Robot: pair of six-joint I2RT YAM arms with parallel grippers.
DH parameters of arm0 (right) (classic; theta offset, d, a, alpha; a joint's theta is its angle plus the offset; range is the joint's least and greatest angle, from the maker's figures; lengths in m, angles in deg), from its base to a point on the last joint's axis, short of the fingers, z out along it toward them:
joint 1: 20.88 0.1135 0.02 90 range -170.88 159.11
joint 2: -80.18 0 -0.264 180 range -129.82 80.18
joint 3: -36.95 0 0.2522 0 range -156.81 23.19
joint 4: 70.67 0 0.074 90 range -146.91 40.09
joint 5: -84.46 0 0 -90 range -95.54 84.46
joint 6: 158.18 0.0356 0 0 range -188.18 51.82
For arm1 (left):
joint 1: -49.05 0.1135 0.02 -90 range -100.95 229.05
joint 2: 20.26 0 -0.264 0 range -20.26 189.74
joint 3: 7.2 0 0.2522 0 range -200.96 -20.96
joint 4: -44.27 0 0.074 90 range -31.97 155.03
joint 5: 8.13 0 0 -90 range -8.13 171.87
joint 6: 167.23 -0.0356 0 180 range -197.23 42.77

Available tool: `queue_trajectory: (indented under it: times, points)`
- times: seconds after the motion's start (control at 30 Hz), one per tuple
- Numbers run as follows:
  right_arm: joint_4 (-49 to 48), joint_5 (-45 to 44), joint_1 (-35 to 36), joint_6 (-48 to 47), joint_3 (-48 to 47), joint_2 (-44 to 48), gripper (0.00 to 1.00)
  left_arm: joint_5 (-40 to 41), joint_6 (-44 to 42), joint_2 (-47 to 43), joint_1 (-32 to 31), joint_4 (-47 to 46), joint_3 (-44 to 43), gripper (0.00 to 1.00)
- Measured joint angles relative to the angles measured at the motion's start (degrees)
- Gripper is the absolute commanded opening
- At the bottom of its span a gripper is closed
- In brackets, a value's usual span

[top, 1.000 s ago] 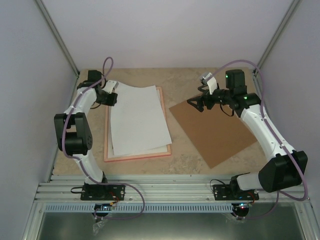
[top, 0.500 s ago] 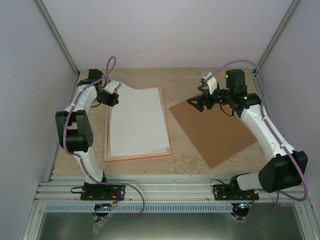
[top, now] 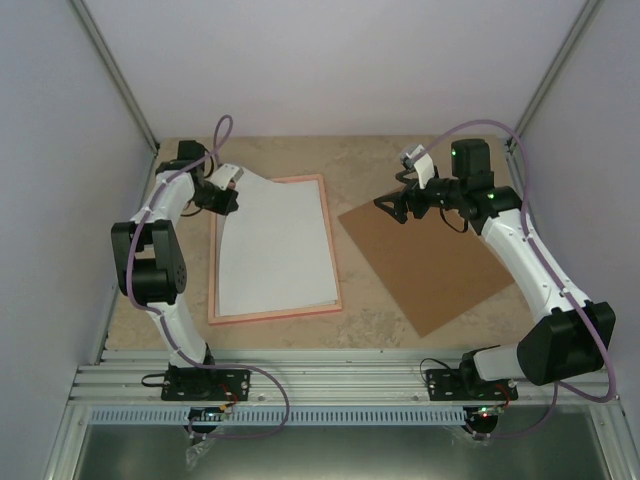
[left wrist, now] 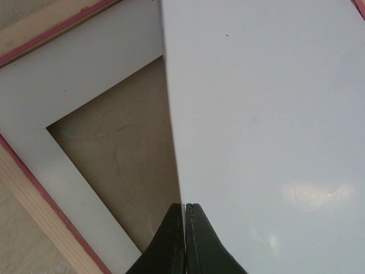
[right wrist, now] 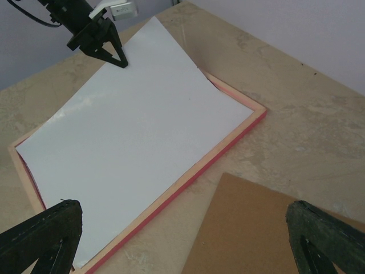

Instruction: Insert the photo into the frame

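A beige stone-look bench (top: 380,160) between pale walls carries one pink frame (top: 275,313), one white mat (left wrist: 34,103), one photo (top: 275,240) and one brown board (top: 430,265). The frame lies at the left, pale wood side up, with the mat inside it. The photo, white side up, covers both, its left edge clamped in the left pincer (left wrist: 185,206). The right pincer (top: 393,210) hangs spread wide above the board's far corner, holding nothing.
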Motion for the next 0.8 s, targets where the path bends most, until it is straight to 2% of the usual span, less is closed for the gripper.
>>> queue_trajectory:
  times: [0.4,0.8]
  points:
    - [0.0,0.0,0.0,0.0,0.3,0.0,0.98,0.2,0.4,2.9,0.0,0.5,-4.9,0.0]
    - [0.0,0.1,0.0,0.0,0.3,0.0,0.98,-1.1,1.0,3.1,0.0,-0.2,-2.1,0.0]
